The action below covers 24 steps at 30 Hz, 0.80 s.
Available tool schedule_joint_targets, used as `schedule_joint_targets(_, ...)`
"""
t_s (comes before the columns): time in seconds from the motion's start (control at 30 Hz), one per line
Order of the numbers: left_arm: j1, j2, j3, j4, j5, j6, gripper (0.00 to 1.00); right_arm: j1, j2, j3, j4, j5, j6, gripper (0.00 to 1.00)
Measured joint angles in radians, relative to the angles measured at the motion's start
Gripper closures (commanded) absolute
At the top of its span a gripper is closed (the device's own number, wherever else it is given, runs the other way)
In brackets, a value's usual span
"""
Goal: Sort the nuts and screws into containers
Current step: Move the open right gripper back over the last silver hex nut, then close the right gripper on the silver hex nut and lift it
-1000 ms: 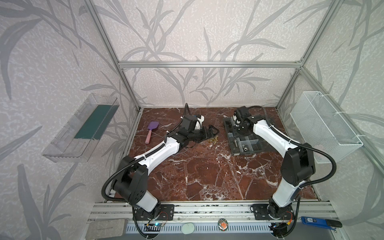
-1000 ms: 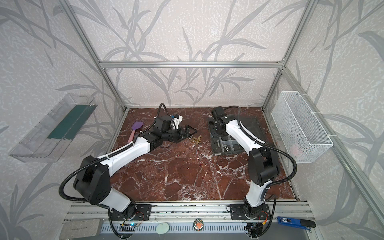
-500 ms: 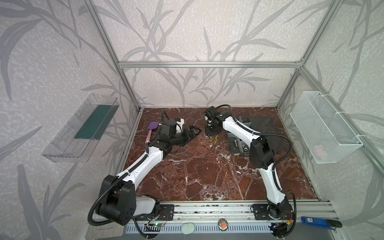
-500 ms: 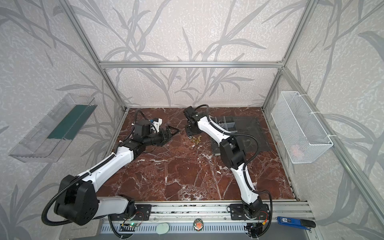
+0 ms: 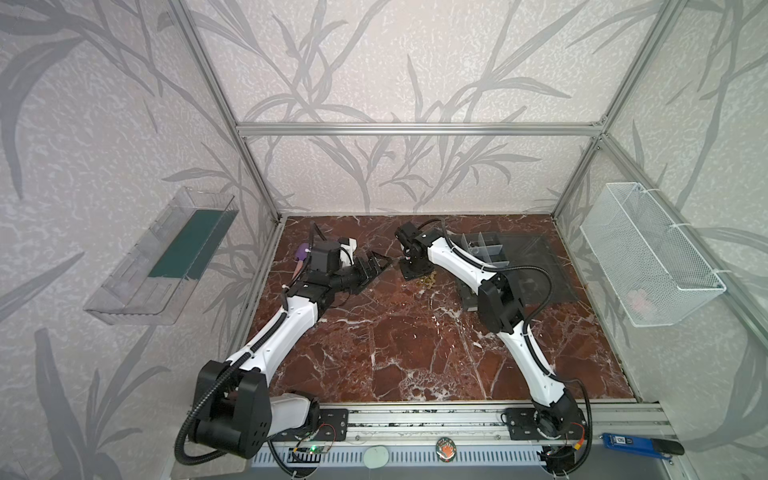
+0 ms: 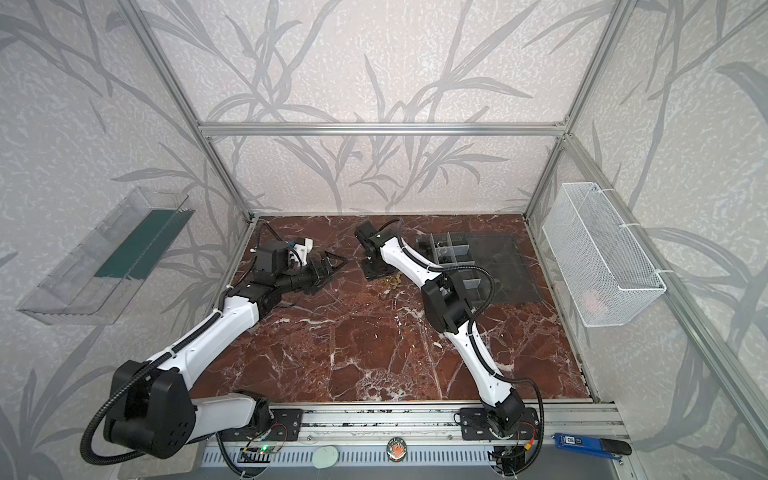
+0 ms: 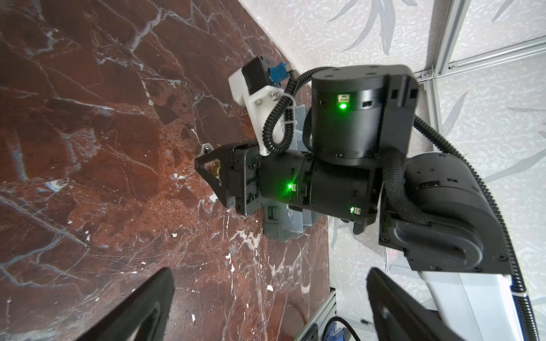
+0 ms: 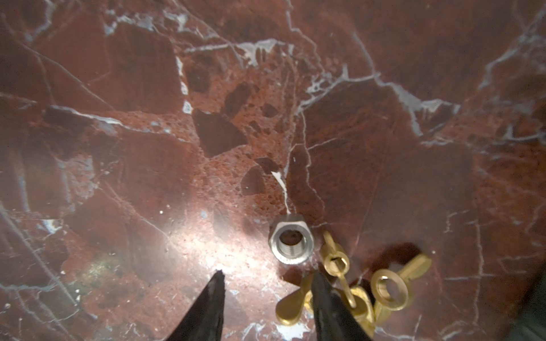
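Your silver nut [image 8: 291, 243] lies flat on the red marble worktop [image 5: 395, 353], hole up, just beside the organizer box [image 5: 482, 249] on the side that faces the left arm; touching it, on its box side as far as a wrist view shows, sits a small heap of brass wing nuts [image 8: 354, 289], which in both top views is only a gold speck [image 5: 426, 281] [image 6: 390, 282] near the box's long wall; your right gripper [image 8: 267, 274] points down at the worktop next to that heap, released, its two dark fingers apart with part of a wing nut showing between them and nothing held; one fingertip [image 8: 317, 279] overlaps a wing nut, and you cannot tell whether it touches; the silver nut lies just past the fingertips, not between them; the box's compartments [image 6: 451, 249] stand uncovered, with the clear lid [image 5: 528, 266] folded flat on the worktop on the box's far side from the nuts; what the compartments hold is too small to make out; your left gripper [image 5: 376, 266] hangs farther from the box than the nuts, aimed toward them, jaws spread wide and empty; beyond the lid, on the wall, hangs a white wire basket [image 5: 648, 253].
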Motion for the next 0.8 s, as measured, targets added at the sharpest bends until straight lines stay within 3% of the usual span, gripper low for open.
schedule_joint_targets(0.53, 0.0, 0.001, 0.0, -0.043, 0.009, 0.034, 0.01, -0.003, 0.055, 0.016, 0.035, 0.002, 0.145, 0.53)
schedule_joint_targets(0.8, 0.0, -0.011, 0.0, -0.069, 0.008, 0.055, 0.01, -0.005, 0.06, 0.016, 0.06, 0.011, 0.192, 0.58)
